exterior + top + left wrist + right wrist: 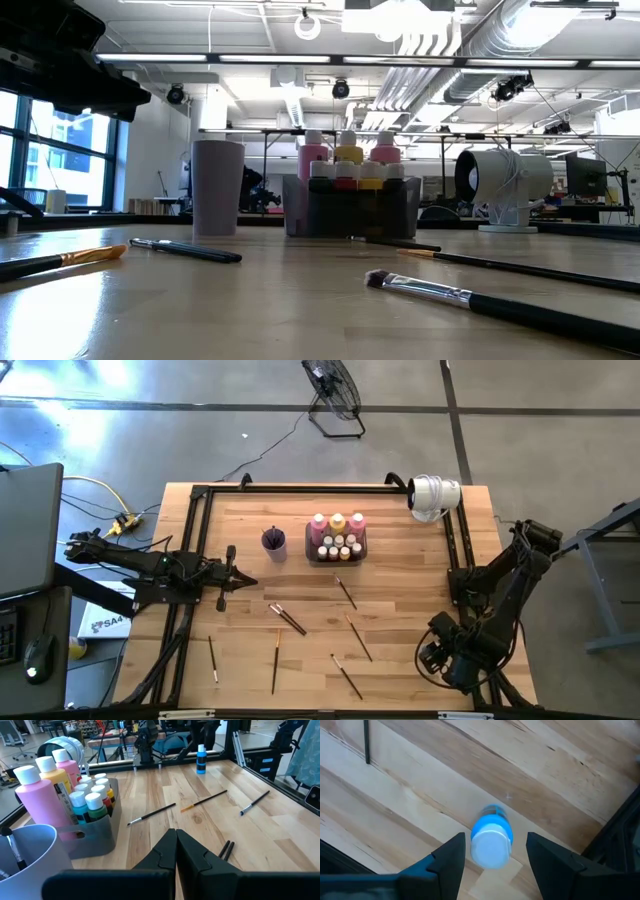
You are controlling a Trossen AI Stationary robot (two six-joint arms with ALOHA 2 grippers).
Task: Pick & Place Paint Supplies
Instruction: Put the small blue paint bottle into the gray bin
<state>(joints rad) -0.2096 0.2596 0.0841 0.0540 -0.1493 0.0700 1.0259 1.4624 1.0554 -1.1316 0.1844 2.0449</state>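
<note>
From above, the blue paint bottle (491, 836) is hidden under the right arm at the table's near right corner; only the wrist views show it, standing upright on the wood with its white cap between the spread fingers of the right gripper (493, 851), which hang to either side without touching it. The left gripper (176, 851) is pressed shut and holds nothing, out over the left half of the table (400, 565) beside the purple cup (274, 541), whose contents are hard to make out beyond a dark handle. The pink and yellow-orange bottles (337, 522) and the tiny white-capped ones stand packed in the dark grey tray (336, 557) near the table's middle, and several thin paintbrushes (346, 593) lie scattered on the pale wood in front of it. A white spotlight-like unit (434, 496) sits at the far right corner; a floor fan (336, 392) stands on the grey concrete beyond
</note>
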